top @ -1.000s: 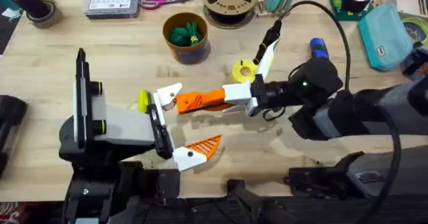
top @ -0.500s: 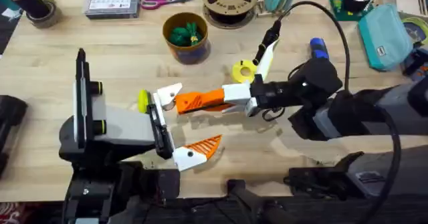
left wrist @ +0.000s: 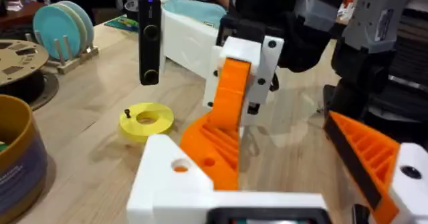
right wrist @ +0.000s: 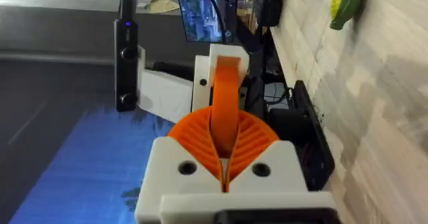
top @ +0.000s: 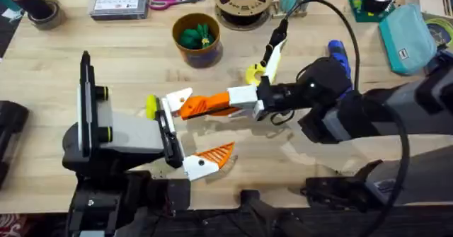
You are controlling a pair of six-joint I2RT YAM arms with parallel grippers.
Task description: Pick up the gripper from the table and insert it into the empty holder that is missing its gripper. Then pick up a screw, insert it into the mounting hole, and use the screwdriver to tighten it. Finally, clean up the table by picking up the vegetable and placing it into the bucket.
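Right gripper (top: 233, 102) outstretched leftward, pinching the gripper (top: 202, 107) against the holder (top: 177, 97)

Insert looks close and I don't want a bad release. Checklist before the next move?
1. Right pincer shut on the orange wedge: ok.
2. Wedge lined up with the holder on the left pincer: ok, its tip meets the white block.
3. Wedge fully seated in the holder: cannot tell.
4. Left pincer open, giving room around the holder: ok.
5. Screw ready on the yellow disc: ok.
6. Screwdriver free on the table: ok. Vegetable in the bucket: not yet.
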